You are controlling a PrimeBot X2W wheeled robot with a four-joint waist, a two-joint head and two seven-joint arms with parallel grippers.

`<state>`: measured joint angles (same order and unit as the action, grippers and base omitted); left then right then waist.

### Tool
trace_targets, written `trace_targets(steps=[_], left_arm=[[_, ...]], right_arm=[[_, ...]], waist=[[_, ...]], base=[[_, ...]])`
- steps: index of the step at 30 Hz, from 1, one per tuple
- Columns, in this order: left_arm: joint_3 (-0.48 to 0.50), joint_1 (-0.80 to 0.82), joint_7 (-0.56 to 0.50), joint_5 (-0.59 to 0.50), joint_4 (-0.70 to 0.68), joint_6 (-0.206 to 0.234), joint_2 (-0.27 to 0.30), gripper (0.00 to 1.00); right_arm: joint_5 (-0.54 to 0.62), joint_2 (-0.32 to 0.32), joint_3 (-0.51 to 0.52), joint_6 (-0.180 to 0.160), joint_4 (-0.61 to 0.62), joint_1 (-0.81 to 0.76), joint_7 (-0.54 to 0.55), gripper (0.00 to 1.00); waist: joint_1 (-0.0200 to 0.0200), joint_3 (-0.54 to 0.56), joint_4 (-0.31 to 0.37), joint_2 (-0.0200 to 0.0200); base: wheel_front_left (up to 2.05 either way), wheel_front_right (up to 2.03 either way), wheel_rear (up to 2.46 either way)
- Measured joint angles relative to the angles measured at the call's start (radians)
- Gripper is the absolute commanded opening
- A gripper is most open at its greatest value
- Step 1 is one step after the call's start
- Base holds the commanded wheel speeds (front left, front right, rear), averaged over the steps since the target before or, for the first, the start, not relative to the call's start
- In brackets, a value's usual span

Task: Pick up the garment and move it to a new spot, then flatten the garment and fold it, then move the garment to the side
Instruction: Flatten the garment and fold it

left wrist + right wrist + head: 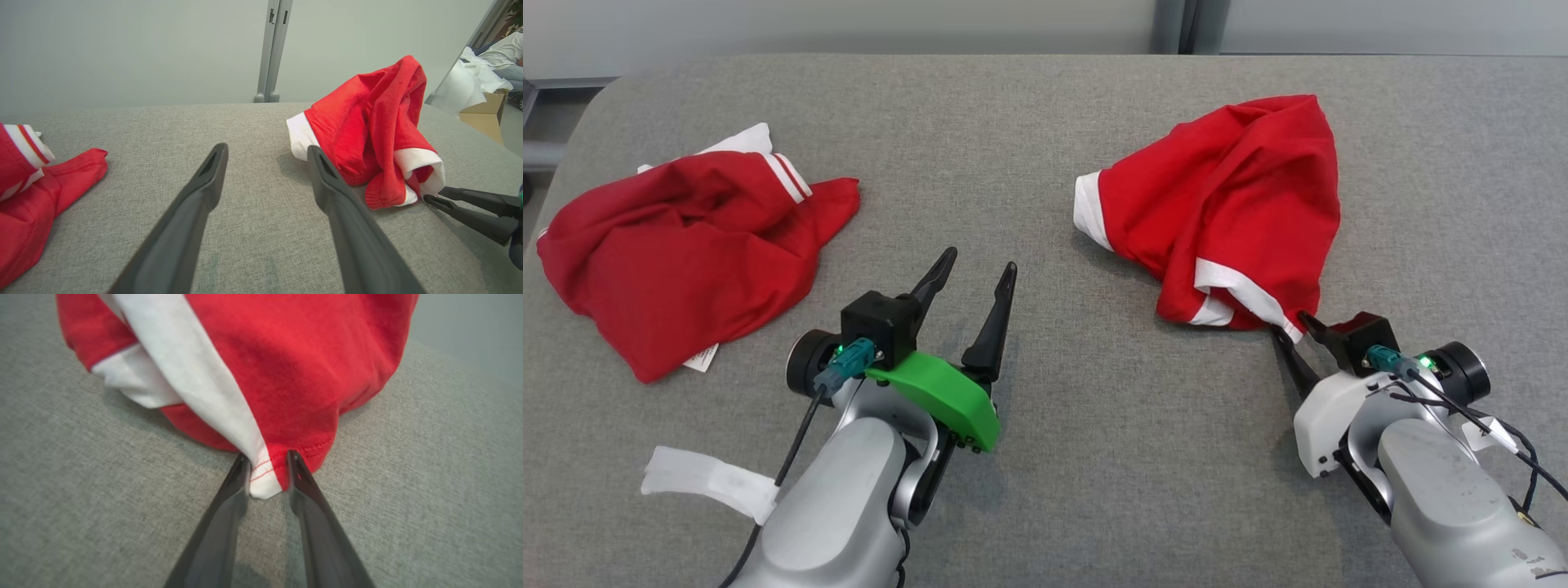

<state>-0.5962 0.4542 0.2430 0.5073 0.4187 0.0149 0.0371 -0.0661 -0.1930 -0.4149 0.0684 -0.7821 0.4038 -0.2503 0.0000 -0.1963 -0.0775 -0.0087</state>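
Two right fingers (229, 522) stand apart around a corner of the red garment (1225, 204) (left fingers (992, 318) apart, empty).

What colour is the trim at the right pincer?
White trim, red stitching; best in right wrist view.

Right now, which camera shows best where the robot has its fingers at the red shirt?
The right wrist view. There the right gripper stands partly open around the white-and-red hem corner of the shirt, close up. The head view shows the same spot small and from above; the left wrist view shows it far off to the side.
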Motion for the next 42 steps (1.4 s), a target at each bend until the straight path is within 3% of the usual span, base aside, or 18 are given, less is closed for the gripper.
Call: trace_targets(steps=[3,6,7,8,9,10,17,30,37,42], left_arm=[[0.000,-0.006,0.000,0.000,-0.003,0.004,0.000,1.00],[0.000,-0.006,0.000,0.000,-0.007,0.004,0.000,1.00],[-0.001,-0.006,0.002,0.000,-0.007,0.004,0.000,1.00],[-0.001,-0.007,0.004,0.000,-0.007,0.004,0.000,1.00],[-0.001,-0.007,0.004,0.000,-0.007,0.004,0.001,1.00],[-0.001,-0.008,0.004,0.000,-0.007,0.004,0.001,1.00],[0.013,-0.047,0.005,0.000,-0.005,0.013,0.015,1.00],[-0.005,-0.137,0.003,0.076,0.033,-0.021,0.012,1.00],[0.007,-0.139,0.004,0.120,0.027,-0.025,0.010,1.00],[0.037,-0.140,0.004,0.171,0.025,-0.028,0.007,1.00]], right_arm=[[0.002,0.000,-0.003,0.000,-0.019,0.003,0.000,0.48],[0.005,0.000,-0.006,0.000,-0.038,0.019,0.000,0.40],[0.005,0.000,-0.006,0.000,-0.042,0.023,0.000,0.25],[0.005,0.000,-0.006,0.000,-0.046,0.025,0.000,0.16],[0.005,0.001,-0.006,0.000,-0.052,0.027,0.000,0.16],[0.005,0.001,-0.006,0.000,-0.057,0.028,0.000,0.00],[-0.012,0.019,0.012,0.001,-0.058,0.039,-0.001,0.00],[-0.173,0.067,0.155,0.027,0.253,0.140,-0.001,0.00],[-0.156,0.058,0.078,0.046,0.333,0.182,-0.002,0.00],[-0.134,0.056,-0.017,0.055,0.385,0.223,-0.002,0.00]], waist=[[0.0000,0.000,0.002,0.0000],[0.0000,-0.001,0.002,0.0000],[0.0000,-0.001,0.001,0.0000],[0.0000,-0.001,0.001,0.0000],[0.0000,0.000,0.000,0.0000],[0.0001,0.000,0.000,0.0000],[0.0000,0.014,0.011,0.0000],[0.0000,0.053,0.107,0.0000],[0.0000,0.082,0.171,0.0000],[0.0000,0.116,0.180,0.0000]], base=[[0.00,0.00,0.00],[0.00,0.00,0.00],[0.00,0.00,0.00],[0.00,0.00,0.00],[0.00,0.00,0.00],[0.00,0.00,0.00],[0.00,0.00,0.00],[0.00,0.00,0.00],[0.00,0.00,0.00],[0.00,0.00,0.00]])
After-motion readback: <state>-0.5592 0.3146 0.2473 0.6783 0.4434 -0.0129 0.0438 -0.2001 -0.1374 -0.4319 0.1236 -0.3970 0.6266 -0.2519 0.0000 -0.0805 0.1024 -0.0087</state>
